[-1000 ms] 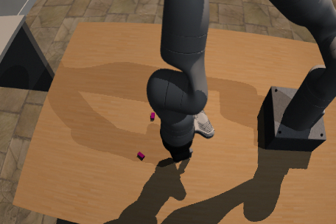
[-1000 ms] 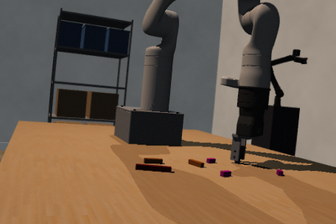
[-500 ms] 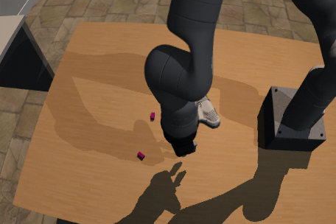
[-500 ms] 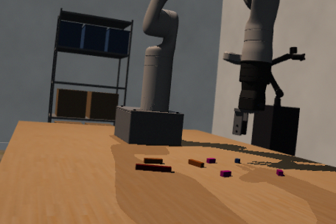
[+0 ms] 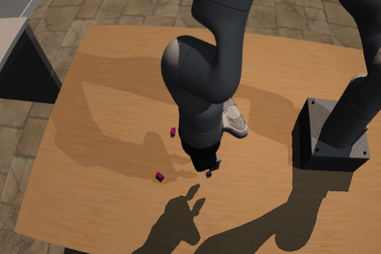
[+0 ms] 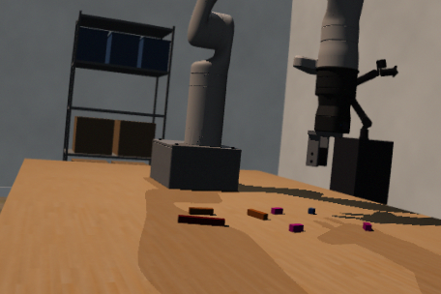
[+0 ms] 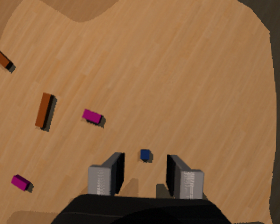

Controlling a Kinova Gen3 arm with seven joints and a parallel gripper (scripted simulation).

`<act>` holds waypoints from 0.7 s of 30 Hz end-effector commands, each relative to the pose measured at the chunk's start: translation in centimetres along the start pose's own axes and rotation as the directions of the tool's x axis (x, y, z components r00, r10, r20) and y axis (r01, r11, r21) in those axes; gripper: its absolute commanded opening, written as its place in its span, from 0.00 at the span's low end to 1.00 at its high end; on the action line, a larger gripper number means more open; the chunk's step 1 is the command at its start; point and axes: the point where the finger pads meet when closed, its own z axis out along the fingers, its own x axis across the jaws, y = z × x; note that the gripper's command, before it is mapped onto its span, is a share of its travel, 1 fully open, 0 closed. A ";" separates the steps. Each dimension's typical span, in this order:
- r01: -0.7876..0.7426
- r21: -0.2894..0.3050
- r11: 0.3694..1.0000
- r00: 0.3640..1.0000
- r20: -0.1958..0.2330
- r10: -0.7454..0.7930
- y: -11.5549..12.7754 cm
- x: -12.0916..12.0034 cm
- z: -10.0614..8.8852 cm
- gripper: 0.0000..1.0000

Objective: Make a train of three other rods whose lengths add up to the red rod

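My gripper is open and empty, well above the table. In the wrist view its fingers stand apart, with the small blue rod lying flat on the table below and just ahead of them. The blue rod also shows in the top and exterior views. The red rod lies flat at the left, with an orange rod just behind it. A second orange rod lies to its right. Three magenta rods lie scattered near the blue rod.
The arm's square base stands behind the rods. A dark box stands at the far right. In the top view the arm hides most rods; two magenta rods show to its left.
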 end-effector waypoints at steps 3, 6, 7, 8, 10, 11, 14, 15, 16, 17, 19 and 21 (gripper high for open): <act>-0.001 -0.002 1.000 1.000 0.001 0.001 0.1 -0.1 -0.1 1.00; -0.001 -0.002 1.000 1.000 0.001 0.001 0.1 -0.1 -0.1 1.00; -0.001 -0.002 1.000 1.000 0.001 0.001 0.1 -0.1 -0.1 1.00; -0.001 -0.002 1.000 1.000 0.001 0.001 0.1 -0.1 -0.1 1.00; -0.001 -0.002 1.000 1.000 0.001 0.001 0.1 -0.1 -0.1 1.00; -0.001 -0.002 1.000 1.000 0.001 0.001 0.1 -0.1 -0.1 1.00; -0.001 -0.002 1.000 1.000 0.001 0.001 0.1 -0.1 -0.1 1.00; -0.001 -0.002 1.000 1.000 0.001 0.001 0.1 -0.1 -0.1 1.00; 0.000 -0.002 1.000 1.000 0.001 0.000 0.1 -0.1 -0.1 1.00; 0.002 -0.002 1.000 1.000 0.001 -0.002 0.1 -0.1 -0.1 1.00; 0.005 -0.002 1.000 1.000 0.001 -0.005 0.0 -0.1 -0.1 1.00; 0.010 -0.002 1.000 1.000 0.001 -0.010 0.0 -0.1 -0.1 1.00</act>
